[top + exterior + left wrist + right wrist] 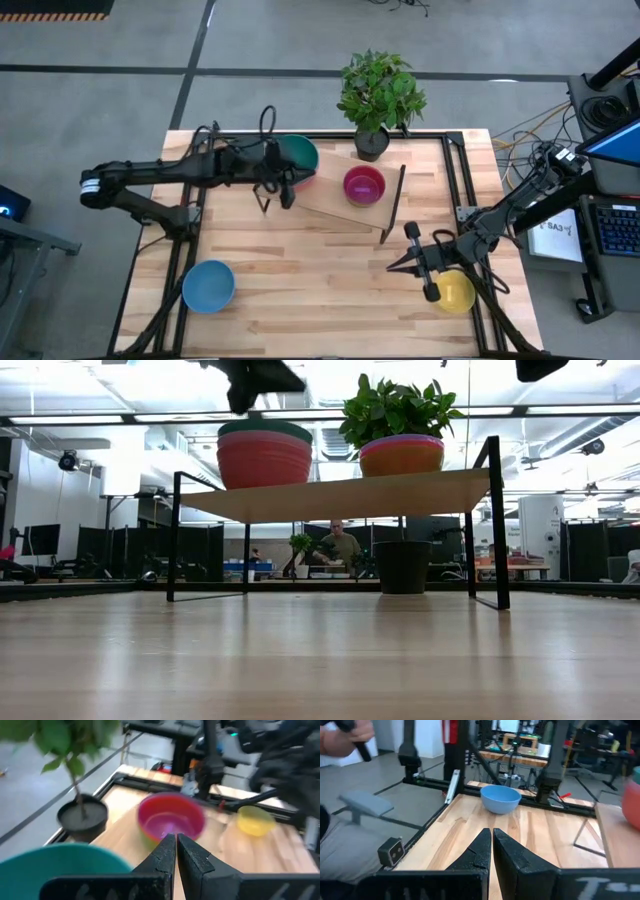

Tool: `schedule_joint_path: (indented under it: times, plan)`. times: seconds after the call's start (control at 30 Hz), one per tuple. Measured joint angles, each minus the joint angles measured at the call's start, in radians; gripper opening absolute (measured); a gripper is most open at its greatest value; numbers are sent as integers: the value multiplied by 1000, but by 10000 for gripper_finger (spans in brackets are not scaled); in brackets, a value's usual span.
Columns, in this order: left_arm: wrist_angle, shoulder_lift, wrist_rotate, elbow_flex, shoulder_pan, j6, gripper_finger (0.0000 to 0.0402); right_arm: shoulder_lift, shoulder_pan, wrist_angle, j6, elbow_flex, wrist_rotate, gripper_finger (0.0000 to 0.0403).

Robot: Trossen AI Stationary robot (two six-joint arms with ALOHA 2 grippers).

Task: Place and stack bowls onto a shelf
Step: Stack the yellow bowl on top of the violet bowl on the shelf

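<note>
The shelf [335, 205] stands mid-table on thin black legs. On its left end a teal bowl [299, 154] tops a stack of pink and red-orange bowls [264, 458]. Further right on the board a purple bowl [364, 185] sits in an orange one [401, 458]. A blue bowl [208, 285] and a yellow bowl [454, 292] rest on the tabletop. My left gripper [176, 840] is shut and empty, hovering over the teal bowl's [60, 860] near side and pointing at the purple bowl [171, 817]. My right gripper [491, 834] is shut and empty, above the table beside the yellow bowl.
A potted plant [376, 100] in a black pot [371, 143] stands at the far edge behind the shelf. Black frame rails [455, 180] run along the table's sides. Bare tabletop [320, 290] lies between the blue and yellow bowls. A person [343, 545] sits in the room beyond.
</note>
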Motion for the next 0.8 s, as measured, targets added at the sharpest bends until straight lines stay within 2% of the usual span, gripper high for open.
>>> schedule_joint_path:
  times: [0.17,0.27,0.4,0.53,0.67,0.8]
  plan:
    - [-22,-60,0,-14,-84,40,0,5,0,-1,76,17,88,9]
    - [-39,-104,-4,-46,-139,61,0,32,0,-1,114,50,91,9]
    - [-56,-188,-88,-87,-205,96,0,98,2,-90,188,134,87,9]
    - [-46,-294,-132,-153,-253,133,0,153,3,-415,401,284,55,9]
    - [-16,-401,-131,-234,-275,134,0,195,3,-814,777,464,42,9]
    - [51,-482,-131,-324,-277,126,0,249,3,-1166,1145,609,-70,9]
